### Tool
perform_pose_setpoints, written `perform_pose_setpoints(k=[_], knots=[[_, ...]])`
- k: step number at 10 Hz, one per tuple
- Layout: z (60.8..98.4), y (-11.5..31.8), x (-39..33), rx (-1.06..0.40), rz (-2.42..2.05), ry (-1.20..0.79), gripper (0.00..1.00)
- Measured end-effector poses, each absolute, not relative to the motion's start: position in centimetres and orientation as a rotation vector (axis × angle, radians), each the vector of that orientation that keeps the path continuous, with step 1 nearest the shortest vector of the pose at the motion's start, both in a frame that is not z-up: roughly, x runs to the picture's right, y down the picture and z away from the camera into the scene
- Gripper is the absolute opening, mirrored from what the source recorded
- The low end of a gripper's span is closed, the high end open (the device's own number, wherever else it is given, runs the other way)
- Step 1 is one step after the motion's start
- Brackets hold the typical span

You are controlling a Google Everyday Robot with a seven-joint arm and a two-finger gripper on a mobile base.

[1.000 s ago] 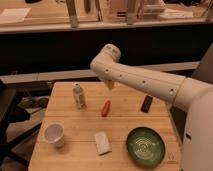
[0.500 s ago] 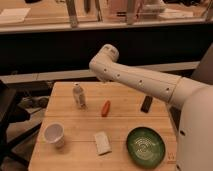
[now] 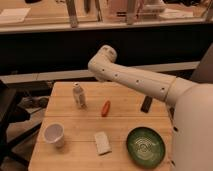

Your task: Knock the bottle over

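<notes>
currently the bottle [image 3: 79, 95] stands upright at the desk's [image 3: 125, 120] 10 o'clock, apart from the arm [image 3: 135, 80]. the end effector [image 3: 146, 104], a pale tip at the arm's end near 12 o'clock, is pressed together and pinches nothing. a carrot [image 3: 105, 108] lies mid-desk, near the bottle at its 4 o'clock. cup [image 3: 54, 135] at 8 o'clock, bowl [image 3: 145, 146] at 5.

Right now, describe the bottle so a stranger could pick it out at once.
On the wooden table, look at the far left part, left of the pincer hanging under the white arm near the middle of the far edge. The bottle stands upright there, left of the orange-red object: slim, pale grey-white, capped, unlike the open white cup nearer the front.
</notes>
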State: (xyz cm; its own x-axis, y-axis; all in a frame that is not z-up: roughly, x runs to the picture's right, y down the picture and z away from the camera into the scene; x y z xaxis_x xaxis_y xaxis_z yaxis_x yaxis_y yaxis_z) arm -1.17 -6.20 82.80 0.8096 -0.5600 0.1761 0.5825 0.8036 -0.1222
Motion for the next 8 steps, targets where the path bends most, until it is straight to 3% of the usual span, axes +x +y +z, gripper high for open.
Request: perform_pose_setpoints(k=[8], knots=[[85.2,-6.5,-3.8,-0.153,-0.643,-0.184,0.02]])
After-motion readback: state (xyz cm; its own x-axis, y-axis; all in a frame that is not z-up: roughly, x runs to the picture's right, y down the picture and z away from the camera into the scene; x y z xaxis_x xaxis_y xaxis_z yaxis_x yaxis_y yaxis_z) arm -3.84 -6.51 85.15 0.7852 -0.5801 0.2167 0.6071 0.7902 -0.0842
